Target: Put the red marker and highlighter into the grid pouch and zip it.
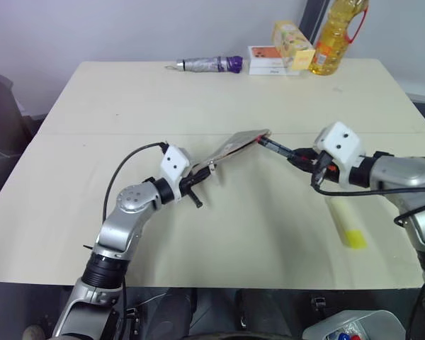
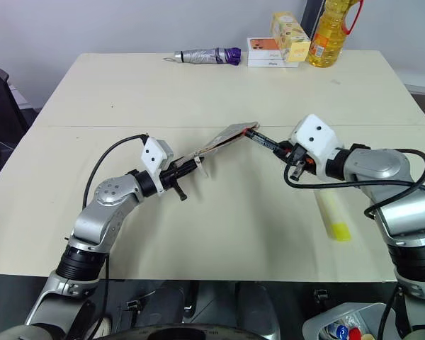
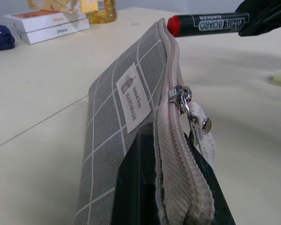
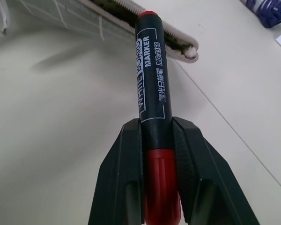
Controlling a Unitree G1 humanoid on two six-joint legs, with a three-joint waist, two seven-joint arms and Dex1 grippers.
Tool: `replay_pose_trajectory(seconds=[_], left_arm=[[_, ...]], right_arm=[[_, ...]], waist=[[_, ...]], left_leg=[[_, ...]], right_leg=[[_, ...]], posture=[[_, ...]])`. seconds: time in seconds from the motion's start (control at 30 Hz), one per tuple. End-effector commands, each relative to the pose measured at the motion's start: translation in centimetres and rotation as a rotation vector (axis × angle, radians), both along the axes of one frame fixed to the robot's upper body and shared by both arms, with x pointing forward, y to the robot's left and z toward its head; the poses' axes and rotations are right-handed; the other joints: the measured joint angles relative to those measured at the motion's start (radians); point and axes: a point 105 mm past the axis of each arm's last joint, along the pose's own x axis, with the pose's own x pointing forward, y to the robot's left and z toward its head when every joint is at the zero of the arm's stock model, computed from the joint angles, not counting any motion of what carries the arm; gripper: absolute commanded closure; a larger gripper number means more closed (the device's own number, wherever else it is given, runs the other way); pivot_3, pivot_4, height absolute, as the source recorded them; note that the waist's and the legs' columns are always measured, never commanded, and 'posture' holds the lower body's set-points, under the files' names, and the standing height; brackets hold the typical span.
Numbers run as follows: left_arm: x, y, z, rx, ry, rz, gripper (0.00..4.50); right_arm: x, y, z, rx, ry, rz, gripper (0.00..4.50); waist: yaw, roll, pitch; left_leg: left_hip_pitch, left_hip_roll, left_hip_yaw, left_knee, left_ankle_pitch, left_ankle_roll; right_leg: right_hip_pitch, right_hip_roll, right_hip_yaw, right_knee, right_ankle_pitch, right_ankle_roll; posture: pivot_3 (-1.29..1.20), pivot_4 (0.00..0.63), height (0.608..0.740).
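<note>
Red marker (image 4: 152, 89) clamped between right gripper (image 4: 157, 140) fingers — tip at grid pouch (image 3: 117, 122) (open end).

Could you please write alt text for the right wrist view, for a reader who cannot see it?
The right gripper holds the red marker by its barrel, with its far red end at the open zipper edge of the grid pouch. Below them lies the pale table.
</note>
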Motion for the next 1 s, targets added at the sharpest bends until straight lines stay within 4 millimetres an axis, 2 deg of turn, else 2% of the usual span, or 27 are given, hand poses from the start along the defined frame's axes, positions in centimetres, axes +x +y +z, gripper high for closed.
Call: replay_pose_trajectory(seconds=[0.03, 0.33, 0.43, 0.53, 0.77, 1.0], left_arm=[[-0.3, -0.1, 1.2, -0.023, -0.046, -0.011, 4.50], [-1.2, -0.6, 0.5, 0.069, -0.085, -0.075, 4.50], [-1.6, -1.0, 0.1, 0.122, -0.108, -0.115, 4.50], [-1.9, -1.2, -0.3, 0.168, -0.128, -0.144, 4.50], [-2.1, -1.5, -0.4, 0.165, -0.134, -0.165, 4.50], [-3.0, -2.3, -0.1, 0.185, -0.154, -0.248, 4.50]], right_arm=[[0.1, 0.0, 0.8, -0.034, -0.039, 0.015, 4.16], [0.1, 0.8, 0.0, -0.172, -0.041, 0.084, 4.16], [-0.3, 1.7, -0.5, -0.237, -0.041, 0.146, 4.16], [-0.6, 3.0, -0.4, -0.221, -0.048, 0.189, 4.16], [-1.2, 4.7, -0.1, -0.234, -0.065, 0.263, 4.16], [-2.7, 8.4, -0.9, -0.307, -0.064, 0.443, 4.16]], waist=[[0.000, 0.000, 0.000], [-0.001, 0.000, 0.000], [-0.001, 0.000, 0.000], [-0.001, 0.000, 0.000], [0.000, 0.000, 0.000], [-0.002, 0.000, 0.000]], left_leg=[[0.000, 0.000, 0.000, 0.000, 0.000, 0.000], [0.000, 0.000, 0.000, 0.000, 0.000, 0.000], [0.000, 0.000, 0.000, 0.000, 0.000, 0.000], [0.000, 0.000, 0.000, 0.000, 0.000, 0.000], [0.000, 0.000, 0.000, 0.000, 0.000, 0.000], [0.000, 0.000, 0.000, 0.000, 0.000, 0.000]], right_leg=[[0.000, 0.000, 0.000, 0.000, 0.000, 0.000], [0.000, 0.000, 0.000, 0.000, 0.000, 0.000], [0.000, 0.000, 0.000, 0.000, 0.000, 0.000], [-0.001, -0.001, 0.000, 0.000, 0.000, 0.000], [0.000, -0.001, 0.000, -0.001, 0.000, 0.000], [-0.001, -0.001, 0.000, -0.001, 0.000, 0.000]], posture=[[0.00, 0.150, 0.740], [0.00, 0.150, 0.740], [0.00, 0.150, 0.740], [0.00, 0.150, 0.740], [0.00, 0.150, 0.740], [0.00, 0.150, 0.740]])
